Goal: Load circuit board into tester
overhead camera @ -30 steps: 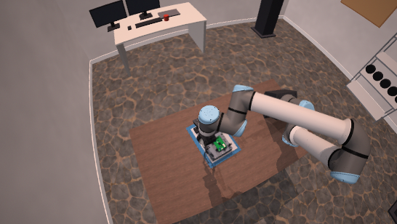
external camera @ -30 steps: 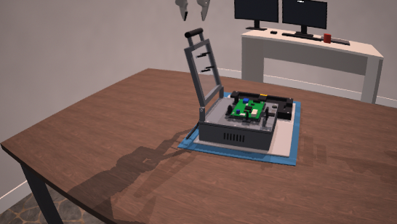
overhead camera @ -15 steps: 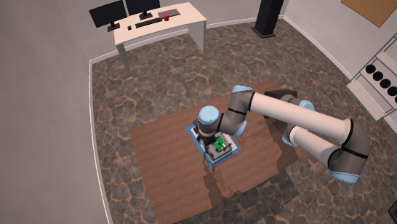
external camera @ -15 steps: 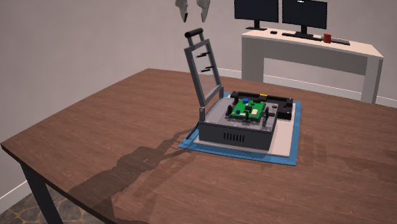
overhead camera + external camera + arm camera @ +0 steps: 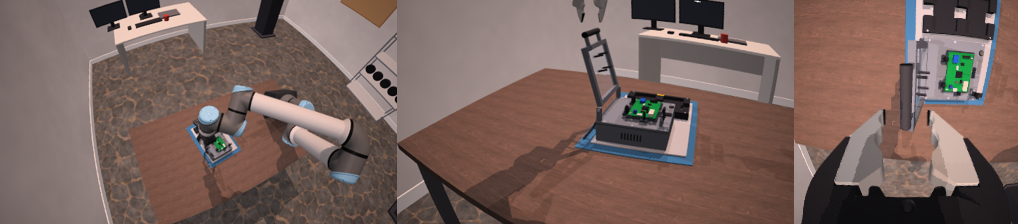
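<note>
The green circuit board (image 5: 219, 144) (image 5: 637, 109) (image 5: 958, 66) lies flat, component side up, on the tester (image 5: 615, 131) (image 5: 935, 50). Its white connector (image 5: 651, 113) (image 5: 965, 86) is at the lower right of the board in the wrist view, toward the black post (image 5: 977, 95) near the tester's corner. The pins and holes are too small to make out. The lid (image 5: 591, 74) (image 5: 906, 95) stands up, leaning slightly back, with its black handle (image 5: 590, 33) on top. My gripper (image 5: 591, 19) (image 5: 906, 110) is partly open and empty, just above the handle, its fingertips to either side in the wrist view.
The black tray (image 5: 682, 110) (image 5: 944, 22) holds no board and sits beside the tester. Both are on a white and blue mat (image 5: 693, 138) (image 5: 910, 20) on the wooden table (image 5: 163, 164) (image 5: 506, 109). A desk with monitors stands behind.
</note>
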Controlling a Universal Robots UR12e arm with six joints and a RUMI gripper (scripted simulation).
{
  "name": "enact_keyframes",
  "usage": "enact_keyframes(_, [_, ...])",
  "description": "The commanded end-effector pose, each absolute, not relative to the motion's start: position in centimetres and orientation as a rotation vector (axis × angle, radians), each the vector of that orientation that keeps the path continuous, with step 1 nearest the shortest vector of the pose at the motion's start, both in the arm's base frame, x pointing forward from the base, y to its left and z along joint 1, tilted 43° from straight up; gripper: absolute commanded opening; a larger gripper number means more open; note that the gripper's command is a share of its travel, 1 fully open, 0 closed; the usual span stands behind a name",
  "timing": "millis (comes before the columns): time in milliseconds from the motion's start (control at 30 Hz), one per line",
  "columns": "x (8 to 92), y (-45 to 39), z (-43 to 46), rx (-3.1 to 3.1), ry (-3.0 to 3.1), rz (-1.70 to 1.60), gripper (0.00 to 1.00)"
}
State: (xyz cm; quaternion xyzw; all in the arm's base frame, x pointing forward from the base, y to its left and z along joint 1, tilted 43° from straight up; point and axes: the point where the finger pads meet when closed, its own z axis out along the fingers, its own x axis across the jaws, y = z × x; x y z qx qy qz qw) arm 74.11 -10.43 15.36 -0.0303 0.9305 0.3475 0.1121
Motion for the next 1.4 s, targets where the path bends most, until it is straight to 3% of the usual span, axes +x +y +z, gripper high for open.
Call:
enact_keyframes(0, [74.1, -10.5, 15.4, -0.089, 2.731, 1.019, 0.3])
enact_keyframes(1367, [74.5, -9.3, 14.0, -0.089, 2.731, 1.019, 0.3])
